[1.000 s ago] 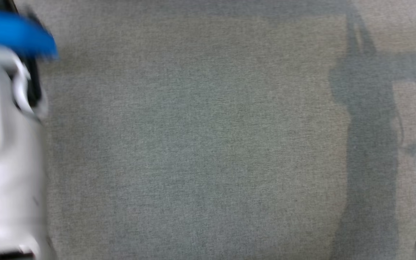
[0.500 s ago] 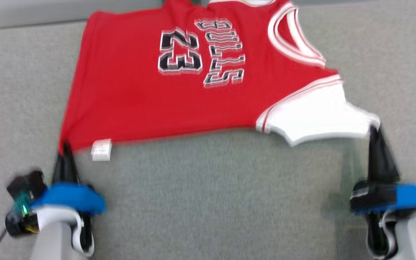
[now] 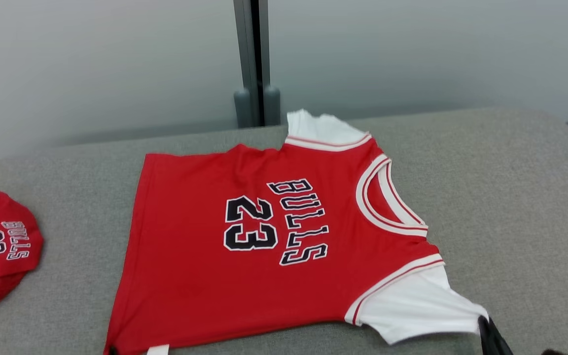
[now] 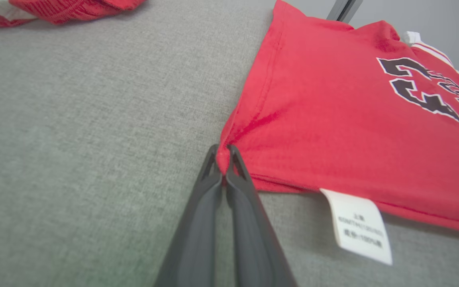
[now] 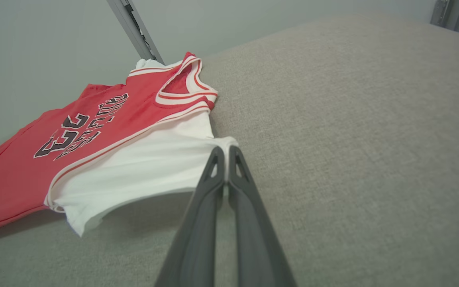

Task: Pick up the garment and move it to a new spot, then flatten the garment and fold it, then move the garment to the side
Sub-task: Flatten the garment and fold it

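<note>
Flattening looks like the step in hand: the red Bulls jersey (image 3: 244,246) lies spread on the grey table (image 3: 511,197). The left gripper (image 4: 223,153) pinches its hem corner beside the care label (image 4: 359,225), fingers closed tight; the right gripper (image 5: 225,153) likewise clamps its white sleeve tip. Next, I judge, both corners must be carried across the jersey to fold it

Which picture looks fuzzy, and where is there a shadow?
Head view: sharp, lettering on the jersey crisp. Left wrist view: the left pincer goes soft toward the bottom edge, print on the tag smudgy. Right wrist view: a soft shadow lies under the white sleeve that the right pincer holds.
</note>
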`<state>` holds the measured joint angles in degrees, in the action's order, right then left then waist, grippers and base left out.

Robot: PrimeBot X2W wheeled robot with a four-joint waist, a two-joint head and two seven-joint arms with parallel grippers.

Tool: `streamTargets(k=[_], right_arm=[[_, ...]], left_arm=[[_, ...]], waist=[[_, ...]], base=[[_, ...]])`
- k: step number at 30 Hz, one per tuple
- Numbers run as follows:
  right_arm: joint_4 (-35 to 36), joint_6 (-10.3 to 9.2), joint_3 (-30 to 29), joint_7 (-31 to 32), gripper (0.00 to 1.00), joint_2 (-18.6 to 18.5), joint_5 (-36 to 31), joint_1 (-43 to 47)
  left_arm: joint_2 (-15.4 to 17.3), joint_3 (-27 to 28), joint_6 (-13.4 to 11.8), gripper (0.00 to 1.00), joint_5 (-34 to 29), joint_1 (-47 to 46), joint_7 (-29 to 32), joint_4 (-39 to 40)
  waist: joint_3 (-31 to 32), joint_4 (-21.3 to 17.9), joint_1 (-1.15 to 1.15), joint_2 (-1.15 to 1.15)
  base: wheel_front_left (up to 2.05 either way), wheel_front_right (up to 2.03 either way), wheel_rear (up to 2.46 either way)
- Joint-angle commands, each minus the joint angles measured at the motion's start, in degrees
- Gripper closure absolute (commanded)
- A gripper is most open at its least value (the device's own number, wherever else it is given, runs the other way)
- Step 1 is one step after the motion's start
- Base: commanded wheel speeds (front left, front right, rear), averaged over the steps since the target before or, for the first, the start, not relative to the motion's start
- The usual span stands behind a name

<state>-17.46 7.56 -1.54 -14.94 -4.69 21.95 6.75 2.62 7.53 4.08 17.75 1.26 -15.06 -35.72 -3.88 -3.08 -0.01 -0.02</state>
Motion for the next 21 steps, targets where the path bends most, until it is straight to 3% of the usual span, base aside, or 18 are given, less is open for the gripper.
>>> streamTargets(k=[1,10,21], right_arm=[[-0.37,-0.14,0.12,-0.36,1.00,-0.98,0.48,2.67],[2.59,-0.14,-0.74,-0.37,1.00,-1.47,1.36,8.72],[3.44,-0.12,-2.07,-0.36,1.00,-0.65,1.12,-3.18]], left_arm=[[0.50,-0.47,-0.65,1.00,0.86,2.51,-0.14,0.11],[0.53,-3.43,-1.89,1.00,3.15,8.27,-0.15,4.26],[0.34,-8.76,-2.34,1.00,1.39,-1.03,-0.14,7.43]], waist=[[2.85,-1.71,0.01,0.02],[4.63,-1.06,0.01,0.02],[0.74,1.62,0.01,0.02]], base=[[0.00,0.00,0.00],[0.00,0.00,0.00],[0.00,0.00,0.00]])
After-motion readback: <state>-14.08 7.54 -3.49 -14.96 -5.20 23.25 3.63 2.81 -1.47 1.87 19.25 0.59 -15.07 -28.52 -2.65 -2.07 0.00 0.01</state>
